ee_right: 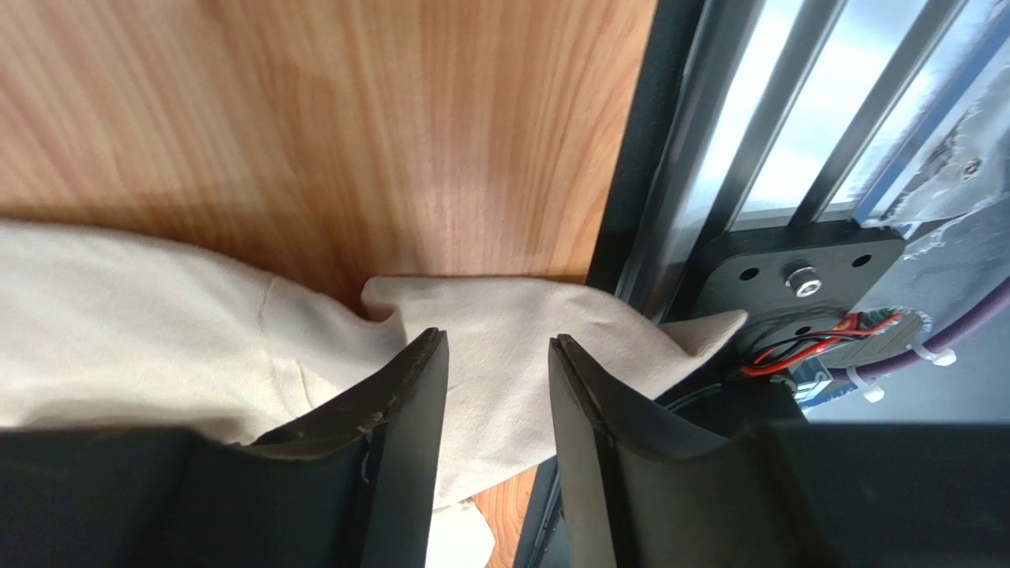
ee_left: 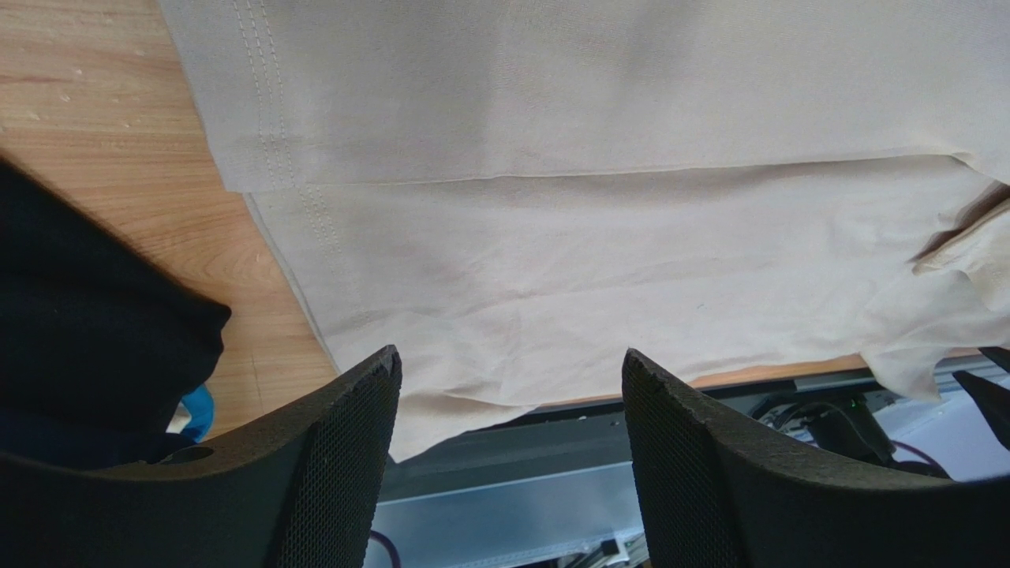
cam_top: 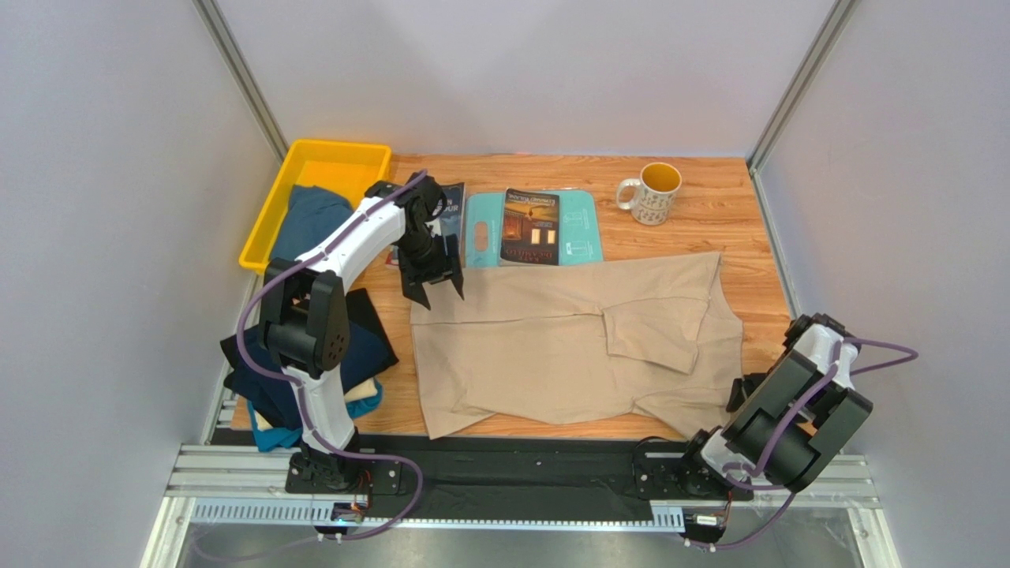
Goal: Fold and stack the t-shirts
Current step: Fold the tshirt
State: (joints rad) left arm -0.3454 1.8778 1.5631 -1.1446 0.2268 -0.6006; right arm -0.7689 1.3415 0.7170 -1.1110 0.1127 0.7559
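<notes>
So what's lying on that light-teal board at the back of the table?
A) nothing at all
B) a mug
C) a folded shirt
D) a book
D: a dark-covered book lies flat on the board, while the mug stands apart from it on the wood.

The beige t-shirt (cam_top: 534, 343) lies spread flat to the right of the yellow tray (cam_top: 338, 150) and nearer than it. One side is folded in over its middle, and its near right corner is rumpled. A dusty blue t-shirt (cam_top: 311, 219) lies bunched in the tray, spilling over its near rim. Nearer than the tray, a dark navy t-shirt (cam_top: 370, 343) lies folded on top of a teal one (cam_top: 273, 436).
</notes>
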